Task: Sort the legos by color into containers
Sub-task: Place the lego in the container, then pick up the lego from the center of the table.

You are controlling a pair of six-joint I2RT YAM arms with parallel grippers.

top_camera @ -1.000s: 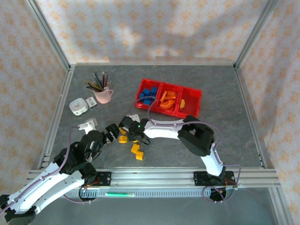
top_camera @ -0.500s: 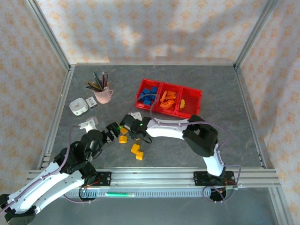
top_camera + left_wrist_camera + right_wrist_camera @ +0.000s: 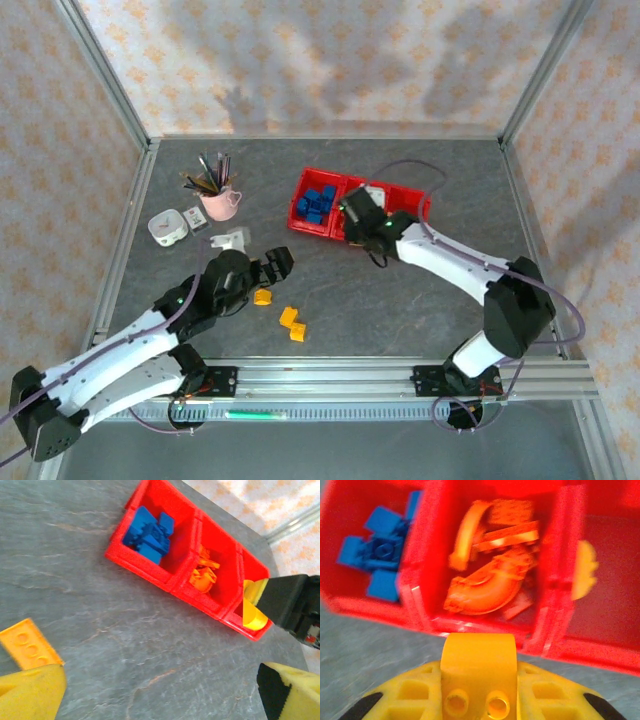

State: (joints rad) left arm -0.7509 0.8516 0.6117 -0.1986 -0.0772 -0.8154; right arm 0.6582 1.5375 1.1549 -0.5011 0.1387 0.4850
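The containers [image 3: 310,228] are red bins joined in a row at the table's back middle. Blue legos [image 3: 380,560] lie in the left bin, orange legos [image 3: 492,575] in the middle one, and a yellow piece [image 3: 583,570] in the right one. My right gripper [image 3: 358,212] hangs at the near rim of the middle bin, shut on a yellow brick [image 3: 477,652]. My left gripper [image 3: 275,262] is open over bare table, its fingers [image 3: 30,695] wide apart. Three yellow legos [image 3: 290,316] lie on the table just in front of it.
A pink cup of pens [image 3: 220,200] and a white box [image 3: 167,227] stand at the back left. Metal frame rails border the table on both sides. In the left wrist view a flat yellow-orange brick [image 3: 30,645] lies by the left finger.
My right gripper has closed on a yellow brick and carried it from the table's middle up to the bins. My left arm has reached forward and right.
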